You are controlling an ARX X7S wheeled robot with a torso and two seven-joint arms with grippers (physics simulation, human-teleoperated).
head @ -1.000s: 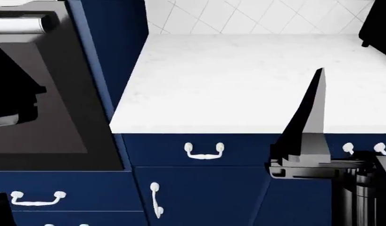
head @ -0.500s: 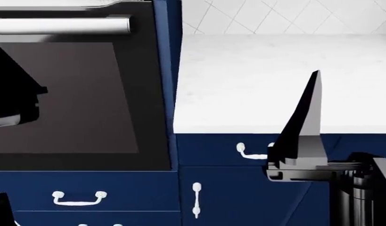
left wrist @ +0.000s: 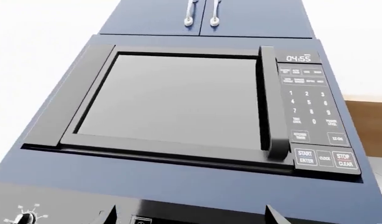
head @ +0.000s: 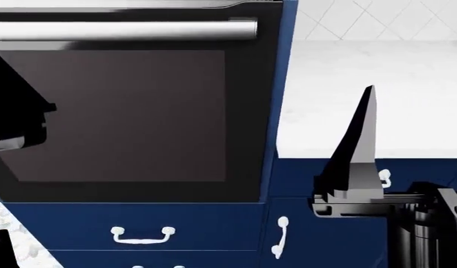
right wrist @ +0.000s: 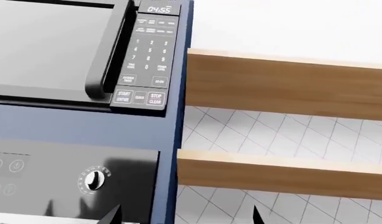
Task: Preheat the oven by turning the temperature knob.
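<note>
The oven (head: 124,117) filled the left and middle of the head view, its dark glass door set in blue cabinetry and its long silver bar handle (head: 124,30) running across the top. Below it sat a blue drawer with a white pull (head: 142,235), and to its right a white countertop (head: 377,95) stretched off under a tiled wall.

The right gripper (head: 359,162) hung in front of the cabinet edge beside the counter, well clear of the oven door, with one tall finger standing upright; from that angle I could not tell how wide it was parted, and nothing showed in its grasp. The left gripper (head: 16,120) was only a black shape at the picture's left edge, in front of the door glass, and its opening could not be judged either.

From the right wrist view, the oven's black control panel showed a knob (right wrist: 94,179) ringed with white marks, below the microwave (right wrist: 66,51) and its keypad. Wooden shelves (right wrist: 284,84) crossed the tiled wall beside it.

The left wrist view looked up at the microwave door (left wrist: 172,102), with another knob (left wrist: 24,217) barely visible at the frame's corner; it was perhaps a second oven control.
</note>
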